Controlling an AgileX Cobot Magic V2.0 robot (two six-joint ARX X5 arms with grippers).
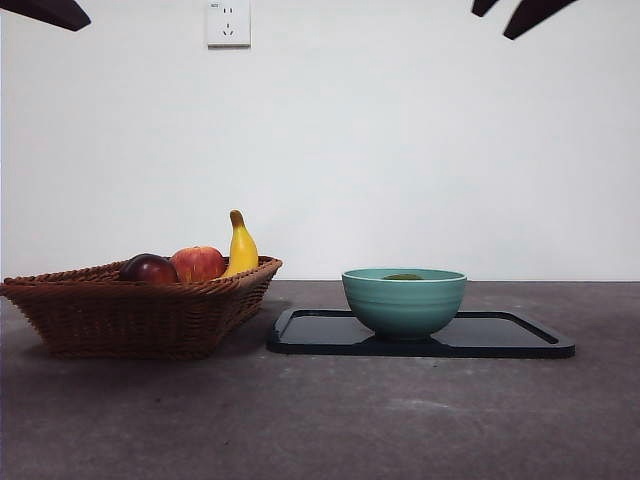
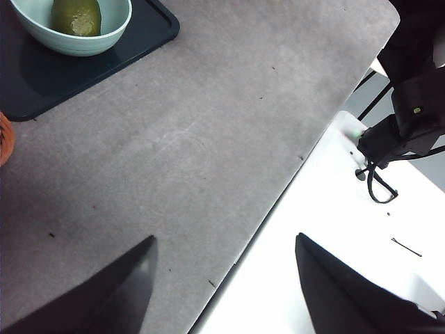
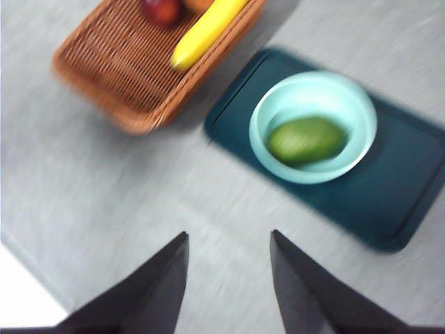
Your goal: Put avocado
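The avocado (image 3: 306,140) is lying on its side inside the pale green bowl (image 3: 313,87); in the front view only its dark top (image 1: 404,277) is showing above the rim of the bowl (image 1: 404,302); in the left wrist view it (image 2: 76,17) is sitting in the bowl (image 2: 104,38) likewise. The bowl is standing on the dark tray (image 1: 500,338), which is lying flat on the grey table (image 1: 320,420). Just beside the tray, the wicker basket (image 1: 130,310) is holding a banana (image 1: 241,247), a red apple (image 1: 198,263) and a dark red fruit (image 1: 149,268); the banana is resting along the basket's side next to the tray.

The left gripper (image 2: 222,285) is hanging above the table's edge, well apart from the tray, jaws spread wide and holding nothing. The right gripper (image 3: 229,278) is hanging above bare table near the tray (image 3: 403,188) and basket (image 3: 125,69), jaws parted and empty; that view is blurred. A wall socket (image 1: 228,22) is showing on the white wall.
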